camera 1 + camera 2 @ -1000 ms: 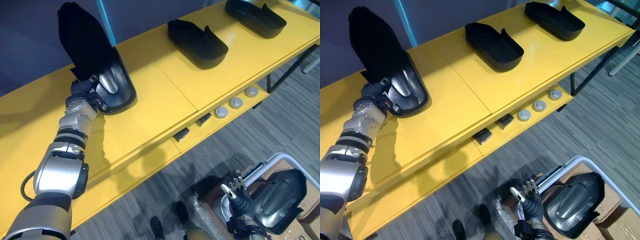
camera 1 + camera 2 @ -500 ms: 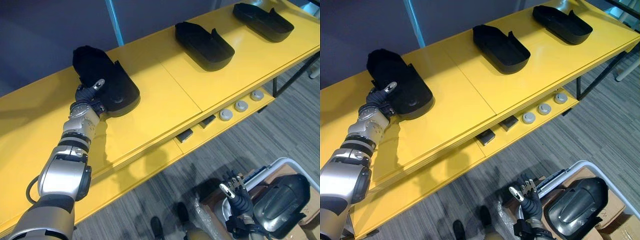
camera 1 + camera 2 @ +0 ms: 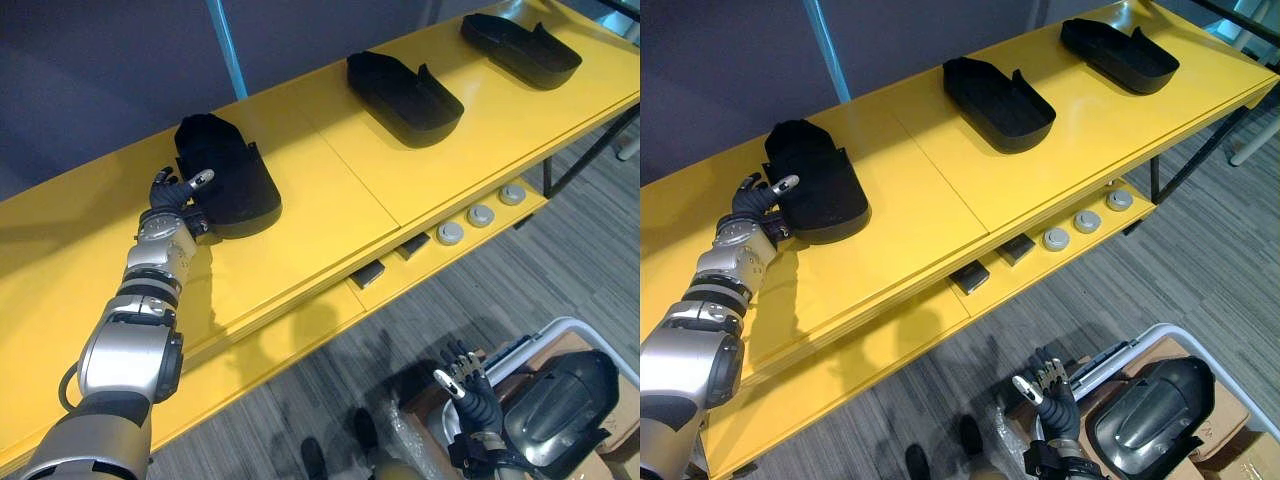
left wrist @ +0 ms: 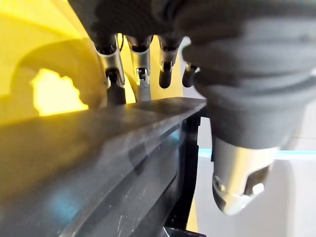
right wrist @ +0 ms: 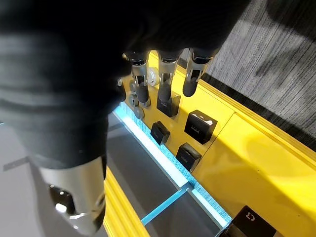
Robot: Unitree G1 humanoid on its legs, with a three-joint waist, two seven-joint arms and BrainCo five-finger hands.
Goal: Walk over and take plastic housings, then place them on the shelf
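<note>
A black plastic housing (image 3: 228,180) lies flat on the yellow shelf (image 3: 300,210), towards its left. My left hand (image 3: 170,195) rests at the housing's left edge, open with fingers spread, its thumb reaching to the rim. In the left wrist view the straight fingers (image 4: 113,64) stand past the housing's dark wall (image 4: 98,148). Two more black housings (image 3: 405,88) (image 3: 520,45) lie further right on the shelf. My right hand (image 3: 465,380) hangs low near the floor, open and empty, its fingers (image 5: 165,79) straight.
A white-rimmed bin (image 3: 590,335) at the bottom right holds another dark housing (image 3: 560,400) beside cardboard. Round grey parts (image 3: 480,214) and small black blocks (image 3: 365,273) sit on the shelf's lower ledge. Grey carpet lies below.
The housing that my left hand held tilted up has come down flat on the shelf. The left hand has let go and opened. The right hand has stayed low.
</note>
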